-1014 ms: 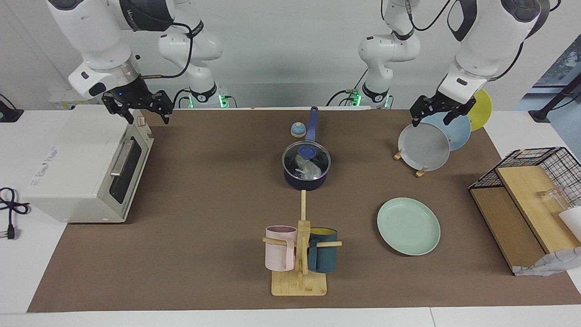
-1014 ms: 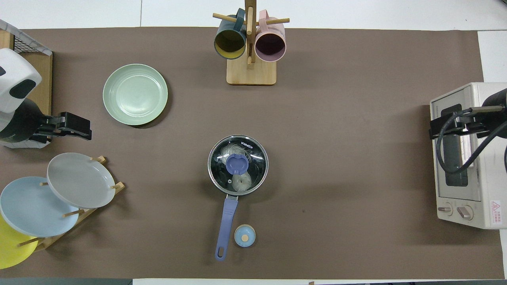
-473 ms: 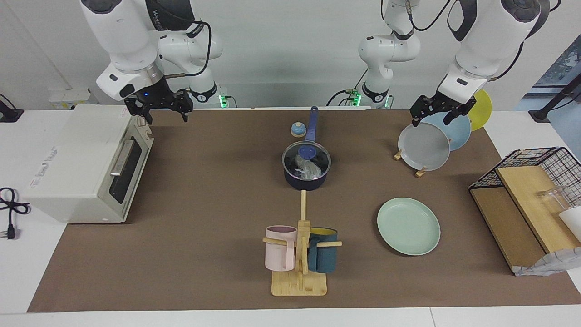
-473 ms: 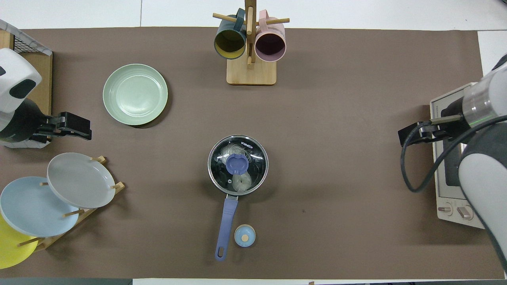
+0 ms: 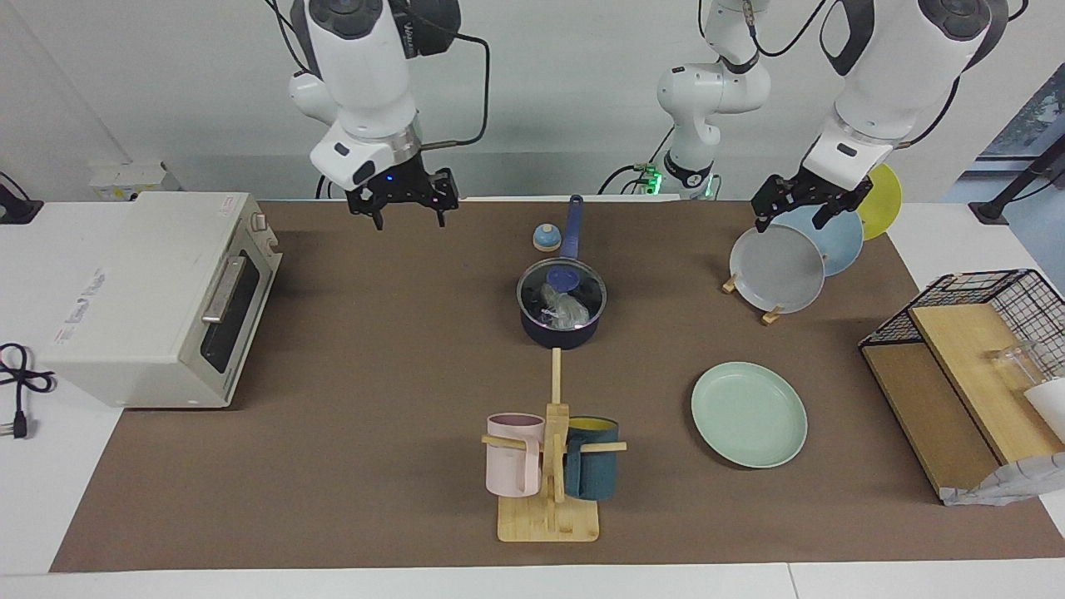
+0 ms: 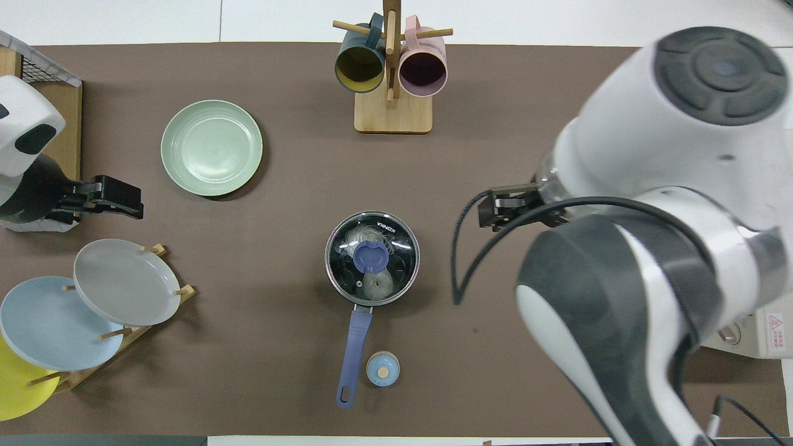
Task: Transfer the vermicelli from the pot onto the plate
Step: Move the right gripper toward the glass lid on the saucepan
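Right end effector (image 5: pixel 408 215) has swung potward (overhead: arm hides toaster (image 5: pixel 150 299)).

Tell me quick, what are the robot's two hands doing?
Left gripper: open, holding nothing, up over the plate rack.
Right gripper: open, holding nothing, up over the table.

A plain white wall (image 5: pixel 541 100) stands at the robots' end. The white table (image 5: pixel 957 225) bears a brown mat (image 5: pixel 374 374). A window (image 5: pixel 1027 116) shows at the left arm's end. Even light casts soft shadows on the mat.
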Robot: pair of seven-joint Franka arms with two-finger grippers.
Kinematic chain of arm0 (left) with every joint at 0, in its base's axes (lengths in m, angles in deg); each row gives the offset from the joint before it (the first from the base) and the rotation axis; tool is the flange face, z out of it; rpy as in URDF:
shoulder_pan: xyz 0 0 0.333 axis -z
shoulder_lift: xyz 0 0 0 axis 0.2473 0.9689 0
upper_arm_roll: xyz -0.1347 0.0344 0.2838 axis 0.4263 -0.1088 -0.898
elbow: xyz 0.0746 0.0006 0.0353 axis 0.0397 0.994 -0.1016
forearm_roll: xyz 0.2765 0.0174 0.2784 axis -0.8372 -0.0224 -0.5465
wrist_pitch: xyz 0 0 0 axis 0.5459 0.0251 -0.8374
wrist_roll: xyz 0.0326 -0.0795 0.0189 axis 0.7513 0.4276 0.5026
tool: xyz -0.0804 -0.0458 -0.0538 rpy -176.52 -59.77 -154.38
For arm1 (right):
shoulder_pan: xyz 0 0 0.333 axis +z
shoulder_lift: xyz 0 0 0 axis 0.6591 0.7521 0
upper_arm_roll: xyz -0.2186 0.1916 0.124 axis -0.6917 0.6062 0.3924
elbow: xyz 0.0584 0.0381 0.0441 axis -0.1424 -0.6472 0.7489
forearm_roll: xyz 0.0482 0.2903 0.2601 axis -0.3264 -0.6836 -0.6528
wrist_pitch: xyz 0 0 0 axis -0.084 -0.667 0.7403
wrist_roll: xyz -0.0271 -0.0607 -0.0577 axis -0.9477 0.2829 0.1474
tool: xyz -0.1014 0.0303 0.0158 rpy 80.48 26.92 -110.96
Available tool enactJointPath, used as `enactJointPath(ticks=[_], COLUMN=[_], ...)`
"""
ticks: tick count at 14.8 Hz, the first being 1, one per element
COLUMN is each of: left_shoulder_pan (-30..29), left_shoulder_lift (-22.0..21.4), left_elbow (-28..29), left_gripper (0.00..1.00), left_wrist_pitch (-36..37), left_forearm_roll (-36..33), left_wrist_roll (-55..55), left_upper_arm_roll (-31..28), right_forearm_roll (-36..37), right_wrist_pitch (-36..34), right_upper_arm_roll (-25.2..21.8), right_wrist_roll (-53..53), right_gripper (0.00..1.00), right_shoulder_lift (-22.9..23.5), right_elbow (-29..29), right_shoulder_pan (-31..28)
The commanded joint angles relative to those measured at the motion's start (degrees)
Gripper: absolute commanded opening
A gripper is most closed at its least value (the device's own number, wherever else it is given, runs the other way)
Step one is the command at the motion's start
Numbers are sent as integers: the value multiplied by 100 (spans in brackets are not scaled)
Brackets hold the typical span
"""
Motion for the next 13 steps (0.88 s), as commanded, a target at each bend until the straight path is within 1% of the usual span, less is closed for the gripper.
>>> enactJointPath(ticks=[1, 2, 4, 6, 9, 11, 13], left_shoulder_pan=[-59, -59, -59, -59, -68, -68, -68], left_shoulder_lift=[-144, -144, -144, -136, -144, -136, -136], left_elbow=[142, 142, 142, 142, 142, 142, 142], left_gripper=[100, 100, 100, 100, 100, 100, 100], left_wrist_pitch=[-20, -20, -29, -55, -64, -91, -91], left_forearm_roll=[-107, -107, -107, -107, -107, -107, -107], left_wrist_roll=[4, 4, 4, 12, -5, -5, 3], left_upper_arm_roll=[44, 44, 44, 44, 36, 27, 18], right_forearm_roll=[-48, -39, -30, -21, -100, -100, -100], right_wrist_pitch=[72, 282, 599, 863, 1417, 1532, 1768], right_upper_arm_roll=[-9, -9, -9, -9, 0, 8, 8], right_wrist_roll=[769, 1060, 1570, 1730, 1896, 2056, 2082], right_gripper=[100, 100, 100, 100, 100, 100, 100], right_shoulder_lift=[887, 1064, 1275, 1452, 1444, 1443, 1417], right_elbow=[848, 945, 963, 964, 473, 340, 51], right_shoulder_pan=[555, 784, 1119, 1374, 1428, 1568, 1595])
